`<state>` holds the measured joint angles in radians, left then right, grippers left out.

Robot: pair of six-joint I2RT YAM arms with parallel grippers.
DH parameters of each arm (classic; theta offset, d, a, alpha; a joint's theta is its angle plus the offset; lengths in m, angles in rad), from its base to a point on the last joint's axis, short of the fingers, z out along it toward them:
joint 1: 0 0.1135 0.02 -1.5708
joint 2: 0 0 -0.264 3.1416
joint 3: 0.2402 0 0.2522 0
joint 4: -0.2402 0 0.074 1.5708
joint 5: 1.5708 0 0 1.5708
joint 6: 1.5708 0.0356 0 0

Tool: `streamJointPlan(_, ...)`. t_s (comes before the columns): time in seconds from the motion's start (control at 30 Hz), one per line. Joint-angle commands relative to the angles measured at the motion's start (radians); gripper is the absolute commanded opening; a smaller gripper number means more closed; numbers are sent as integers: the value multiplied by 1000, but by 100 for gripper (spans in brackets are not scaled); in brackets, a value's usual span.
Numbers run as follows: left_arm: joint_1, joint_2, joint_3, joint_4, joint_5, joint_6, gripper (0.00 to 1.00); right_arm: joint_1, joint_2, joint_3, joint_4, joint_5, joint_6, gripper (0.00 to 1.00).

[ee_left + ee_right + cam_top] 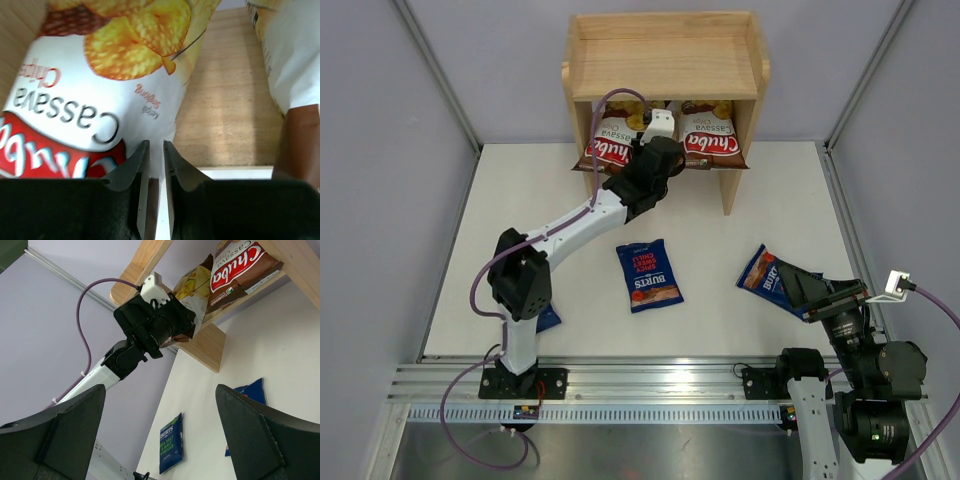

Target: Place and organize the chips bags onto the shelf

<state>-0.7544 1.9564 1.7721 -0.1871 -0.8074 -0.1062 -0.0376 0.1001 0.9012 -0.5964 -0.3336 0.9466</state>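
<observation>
Two brown Chuba chips bags lie side by side on the lower tier of the wooden shelf (665,50), hanging over its front edge. My left gripper (648,140) is at the left bag (608,145). In the left wrist view its jaws (156,147) are nearly together on that bag's bottom right edge (100,75). The right Chuba bag (712,140) lies untouched. A blue Burts bag (648,275) lies mid-table, and another (765,270) lies just ahead of my right gripper (798,290), which stands wide open and empty (160,390). A third blue bag (548,318) peeks out from under the left arm.
The shelf's top tier, with its raised rim (665,20), holds nothing. The shelf's right side panel (730,185) stands on the table. Grey walls close in both sides. An aluminium rail (640,385) runs along the near edge by the arm bases.
</observation>
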Motion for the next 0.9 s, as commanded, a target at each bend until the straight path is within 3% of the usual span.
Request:
streamJointPlan(0.0, -3, -122, -54, 182, -44, 29, 20, -2, -10, 13, 20, 2, -6, 99)
streamJointPlan(0.23, 3, -93, 23, 164, -58, 28, 22, -2, -14, 16, 18, -1, -6, 99)
streamJointPlan(0.33, 0, -134, 4, 164, 6, -4, 22, -2, -13, 19, 12, 2, -11, 99)
streamJointPlan(0.73, -22, -422, -259, 42, 174, -232, 24, -2, -8, 16, 20, -7, -9, 99)
streamJointPlan(0.87, -22, -514, -355, -80, 154, -368, 16, -2, -10, 13, 26, 1, -5, 99)
